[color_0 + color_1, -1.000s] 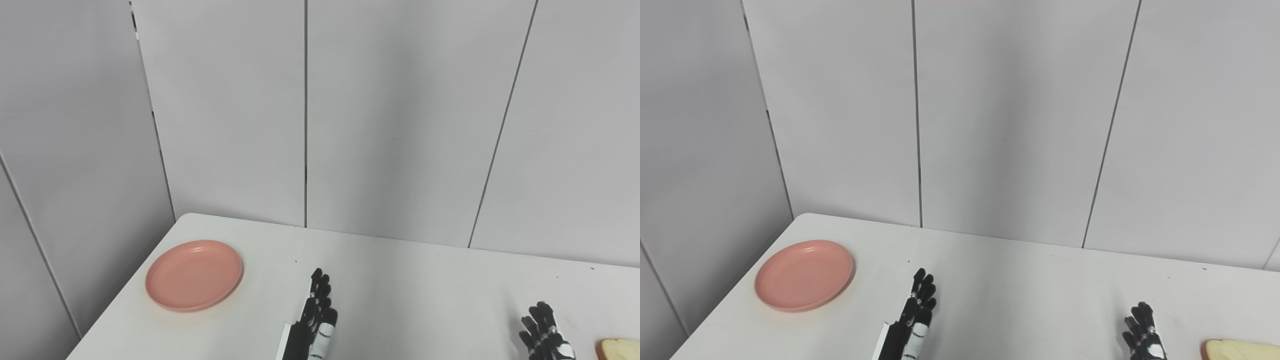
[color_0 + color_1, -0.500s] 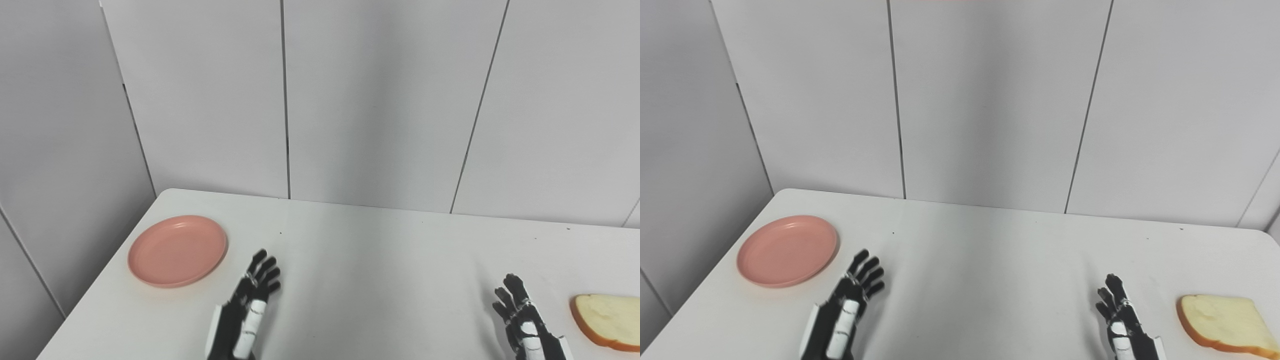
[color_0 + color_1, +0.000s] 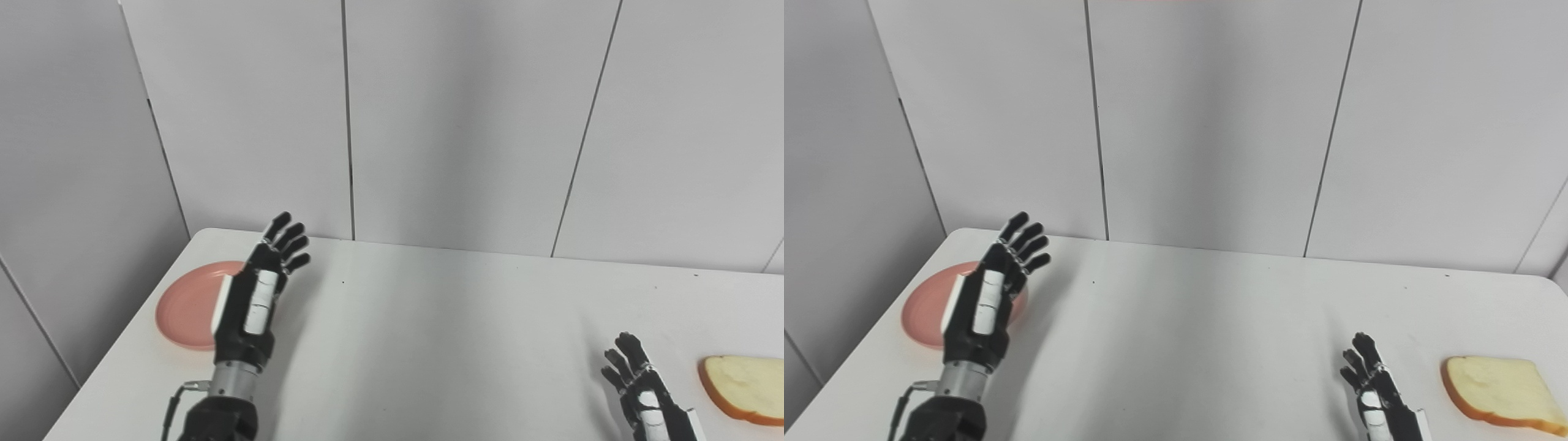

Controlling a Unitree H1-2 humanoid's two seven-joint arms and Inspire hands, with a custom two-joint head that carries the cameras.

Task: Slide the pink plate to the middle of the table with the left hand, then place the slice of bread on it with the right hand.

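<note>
In the left eye view, we see the left hand (image 3: 257, 294) raised over the right part of the plate (image 3: 184, 309), fingers (image 3: 288, 236) spread and holding nothing, which we judge is the setup for pressing down and sliding the plate from the tabletop's (image 3: 429, 331) far-left corner. In the right eye view, the right hand (image 3: 1375, 392) waits low near the bread (image 3: 1497, 386), fingers apart and empty, apparently because its turn comes second.

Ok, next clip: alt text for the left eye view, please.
The left robot hand, fingers spread and empty, is raised in front of a round pink plate at the left end of a white table. The right robot hand, open, waits near the bottom edge, beside a slice of bread at the far right.
</note>
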